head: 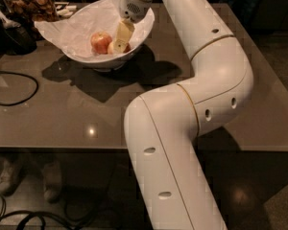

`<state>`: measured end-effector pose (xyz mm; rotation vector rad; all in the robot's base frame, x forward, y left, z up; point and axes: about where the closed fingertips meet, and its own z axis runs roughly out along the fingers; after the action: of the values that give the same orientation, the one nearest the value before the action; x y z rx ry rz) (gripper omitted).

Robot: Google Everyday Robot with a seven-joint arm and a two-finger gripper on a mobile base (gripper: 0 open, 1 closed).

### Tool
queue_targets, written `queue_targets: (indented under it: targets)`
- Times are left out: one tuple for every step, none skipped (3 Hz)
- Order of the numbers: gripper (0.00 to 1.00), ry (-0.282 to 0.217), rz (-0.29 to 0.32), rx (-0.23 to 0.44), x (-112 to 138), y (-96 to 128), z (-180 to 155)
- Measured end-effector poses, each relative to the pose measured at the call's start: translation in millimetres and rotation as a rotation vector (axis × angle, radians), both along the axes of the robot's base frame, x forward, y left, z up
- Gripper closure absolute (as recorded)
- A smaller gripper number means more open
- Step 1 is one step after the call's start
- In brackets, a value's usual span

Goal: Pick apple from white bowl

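The white bowl [86,57], lined with crinkled white paper, stands at the table's back left. The apple [101,42], yellow-orange with a pinkish-red blush, lies in the middle of the bowl. A deeper red apple [127,47] lies just to its right, mostly hidden behind the gripper. My gripper [120,41] reaches down into the bowl from its far right rim. It sits right beside the pale apple and over the red one.
A jar of brown snacks [31,4] and a dark object [9,35] stand left of the bowl. A black cable [17,87] loops on the table at the left. My arm's elbow [225,80] hangs over the table's right half. The table's front edge [62,147] runs across.
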<state>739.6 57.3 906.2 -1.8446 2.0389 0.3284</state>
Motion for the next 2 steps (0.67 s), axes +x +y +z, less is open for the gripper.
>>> queue_targets:
  targets:
    - [0.22, 0.017, -0.006, -0.004, 1.3, -0.7, -8.5]
    - [0.23, 0.031, -0.009, -0.006, 2.0, -1.0, -15.3]
